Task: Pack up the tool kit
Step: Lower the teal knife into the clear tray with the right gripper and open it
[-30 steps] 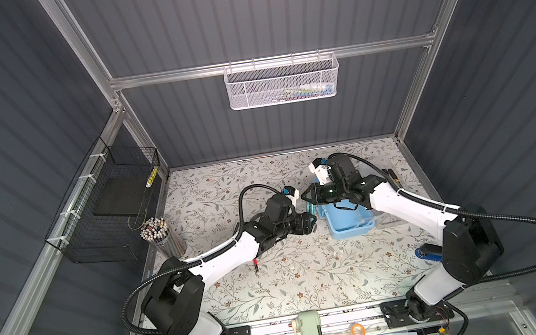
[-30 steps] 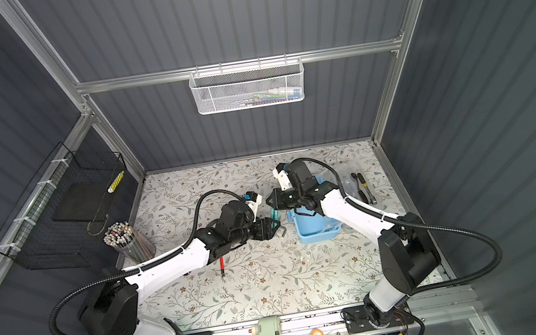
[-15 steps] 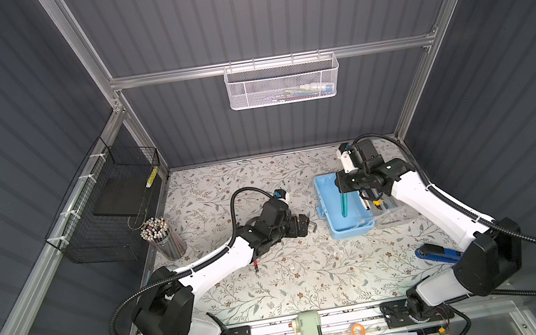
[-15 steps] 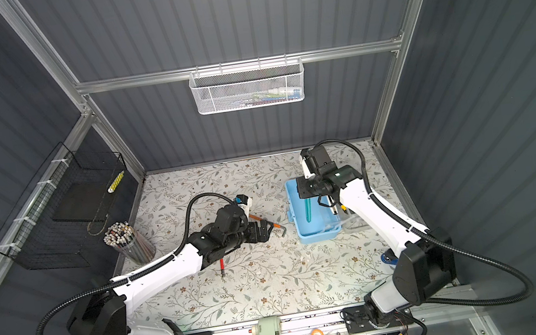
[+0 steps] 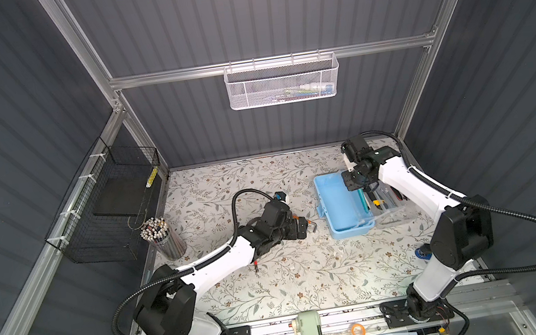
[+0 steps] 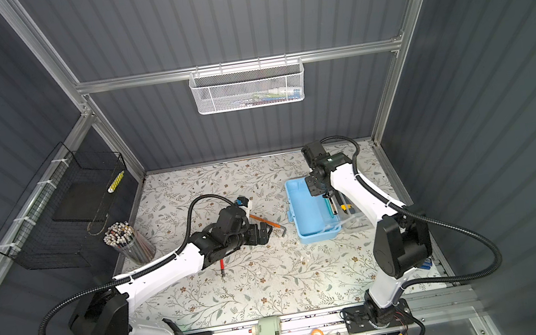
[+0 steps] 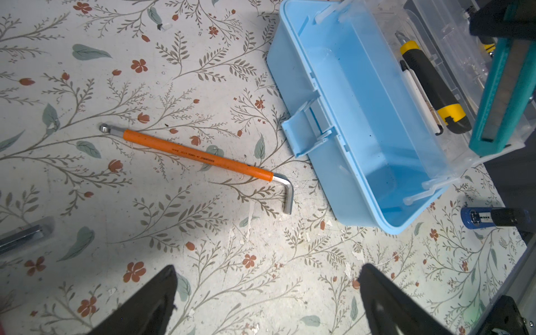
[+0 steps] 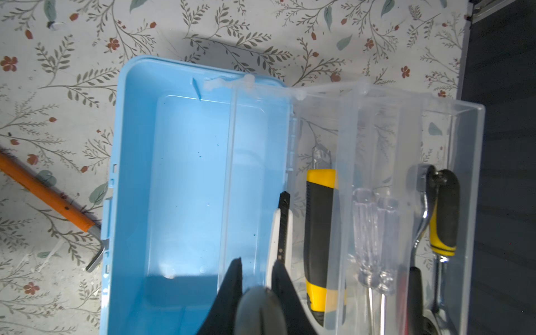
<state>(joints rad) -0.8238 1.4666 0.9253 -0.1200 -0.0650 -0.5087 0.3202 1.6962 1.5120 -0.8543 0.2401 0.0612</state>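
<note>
**Tool kit packing: box open, hex key on the table**

Nearest the rail: a blue-and-black object [image 7: 475, 217] lies on the floral-patterned table [image 5: 293, 278] by the right arm's base. I cannot tell what it is. A small red-handled tool [image 6: 222, 265] sticks out from under the left forearm.

Left gripper [image 7: 266, 268]: jaws spread wide, holding nothing, low over mid-table. An orange-sleeved steel hex key [image 7: 197, 153] lies flat ahead of its fingers, untouched. The key's bent end points at the latch wall of the box, near it but apart.

Tool kit: the light-blue rectangular plastic box [image 5: 347, 233] sits right of centre. Its clear plastic lid [image 8: 319, 116] is swung fully back and lies flat on the side away from the key.

Seen through the lid, side by side:
- a slim white-and-black knife [image 8: 282, 226]
- a yellow-and-black utility knife [image 8: 319, 226]
- two clear-handled screwdrivers [image 8: 371, 232]
- a yellow-and-black-handled ratchet [image 8: 443, 214]

I cannot tell whether they lie in the lid or beneath it.

Right gripper [image 8: 258, 265]: jaws drawn in on a long teal-edged grey tool [image 7: 504, 87], which hangs over the hinge line between tub and lid. I cannot tell whether it touches the box.

Far side: a clear cup of pencils [image 5: 163, 240] stands at the left edge. A black wire basket [image 5: 105, 212] is on the left wall and a white mesh basket [image 5: 283, 82] on the back rail.
</note>
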